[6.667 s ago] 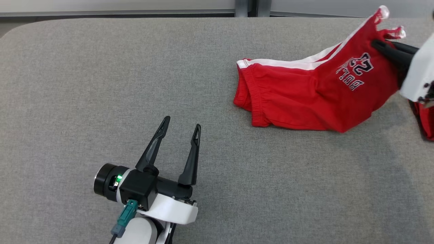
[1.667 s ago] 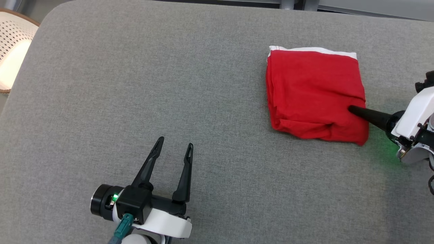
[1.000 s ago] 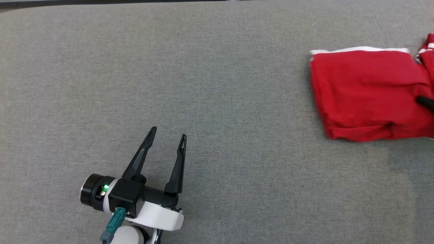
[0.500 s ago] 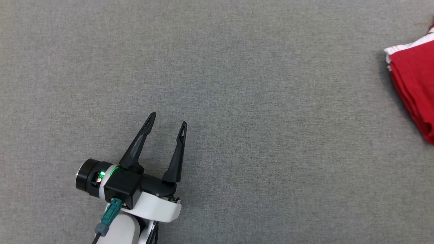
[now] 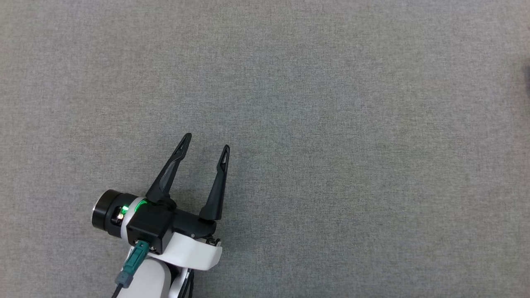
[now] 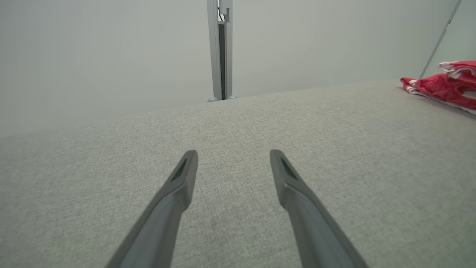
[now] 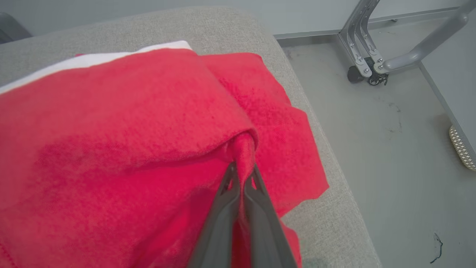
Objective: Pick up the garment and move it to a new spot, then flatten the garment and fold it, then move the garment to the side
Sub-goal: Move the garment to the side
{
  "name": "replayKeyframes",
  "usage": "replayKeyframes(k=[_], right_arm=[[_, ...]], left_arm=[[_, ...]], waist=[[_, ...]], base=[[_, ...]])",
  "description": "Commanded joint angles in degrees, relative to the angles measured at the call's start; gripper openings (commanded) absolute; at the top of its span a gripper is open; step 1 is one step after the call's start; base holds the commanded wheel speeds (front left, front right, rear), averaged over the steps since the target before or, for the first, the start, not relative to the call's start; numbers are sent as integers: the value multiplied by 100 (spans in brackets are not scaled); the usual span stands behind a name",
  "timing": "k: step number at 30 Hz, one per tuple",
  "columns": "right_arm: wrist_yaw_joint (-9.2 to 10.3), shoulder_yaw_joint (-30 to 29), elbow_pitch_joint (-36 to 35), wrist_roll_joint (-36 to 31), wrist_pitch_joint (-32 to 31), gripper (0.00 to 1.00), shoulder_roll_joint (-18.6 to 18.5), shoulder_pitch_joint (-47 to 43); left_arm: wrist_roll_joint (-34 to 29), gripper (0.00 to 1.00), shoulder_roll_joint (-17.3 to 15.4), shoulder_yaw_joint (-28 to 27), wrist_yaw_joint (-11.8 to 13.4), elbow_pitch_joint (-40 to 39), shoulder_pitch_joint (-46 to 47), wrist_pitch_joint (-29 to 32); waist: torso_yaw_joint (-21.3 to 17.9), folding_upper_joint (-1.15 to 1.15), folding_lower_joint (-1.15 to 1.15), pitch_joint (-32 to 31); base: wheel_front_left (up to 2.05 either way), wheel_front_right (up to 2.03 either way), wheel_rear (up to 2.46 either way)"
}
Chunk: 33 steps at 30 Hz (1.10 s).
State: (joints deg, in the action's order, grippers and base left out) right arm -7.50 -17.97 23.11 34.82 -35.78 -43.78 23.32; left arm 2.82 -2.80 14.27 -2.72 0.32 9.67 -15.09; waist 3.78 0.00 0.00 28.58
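**While the garment (image 7: 111, 123) is pinched near the desk's (image 7: 223, 22) corner, the left tool (image 5: 206, 141) stands apart**

Where the grey desk rounds off into a corner, the folded red garment lies with a white band along its upper edge in the right wrist view. It lies partly over more red cloth (image 7: 290, 134) that reaches the desk's rim. The right tool (image 7: 242, 175) has its two fingers pressed together on a raised fold of the garment. Past the rim lie a pale floor (image 7: 372, 156) and a metal frame (image 7: 366, 48) on a castor. The left tool hangs well away over bare desk, fingers spread and holding nothing. In the left wrist view a red-and-white bundle (image 6: 438, 83) lies at the desk's far right; I cannot tell whether it is the same garment.
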Motion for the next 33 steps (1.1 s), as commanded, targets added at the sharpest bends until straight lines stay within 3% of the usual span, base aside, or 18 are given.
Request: replayKeyframes(k=[1,2,3,5,6,7,15,16,18,23,28,33], right_arm=[[3,-53,23,-99,41,0,71,55],[4,-92,53,-149,56,0,110,84],[3,-98,69,-193,50,18,165,105],[3,-113,82,-292,-7,41,264,115],[4,-143,100,-383,-20,88,273,121],[4,-168,98,-477,-1,100,278,136],[3,115,-478,-996,999,100,514,-152],[3,339,-722,-1176,1482,100,687,-323],[3,482,-829,-1222,1739,100,801,-425],[3,1475,-901,-1391,3112,100,1362,-958],[3,2402,-490,-1724,4654,100,1980,-1434],[3,2663,-442,-2202,5106,100,2660,-1735]], left_arm=[[-41,100,-21,-15,-20,-28,38,-6],[-42,100,-21,-16,-24,-29,38,-6],[-48,100,-20,-17,-26,-27,36,-6],[-65,100,-21,-26,-25,-15,15,-6],[-70,100,-22,-29,-25,-4,1,-6],[-70,100,-20,-31,-23,7,-14,-6],[157,100,-22,-68,136,81,-201,-6],[285,100,-23,-103,208,87,-287,-6],[349,100,-22,-124,258,88,-333,-6],[724,100,-20,-204,460,187,-606,-6],[1127,100,-20,-256,381,391,-981,-6],[1098,100,-20,-458,450,396,-1405,-6]], waist=[[1,0,0,-6],[1,0,0,-13],[-2,0,0,-25],[-16,0,0,-65],[-24,0,0,-93],[-32,0,0,-127],[-74,0,0,-702],[-83,0,0,-913],[-89,0,0,-1014],[-102,0,0,-1624],[-66,0,0,-2246],[-44,0,0,-2762]], base=[[0,0,0],[0,0,0],[0,0,0],[0,0,0],[0,0,0],[0,0,0],[0,0,0],[0,0,0],[0,0,0],[0,0,0],[0,0,0],[0,0,0]])
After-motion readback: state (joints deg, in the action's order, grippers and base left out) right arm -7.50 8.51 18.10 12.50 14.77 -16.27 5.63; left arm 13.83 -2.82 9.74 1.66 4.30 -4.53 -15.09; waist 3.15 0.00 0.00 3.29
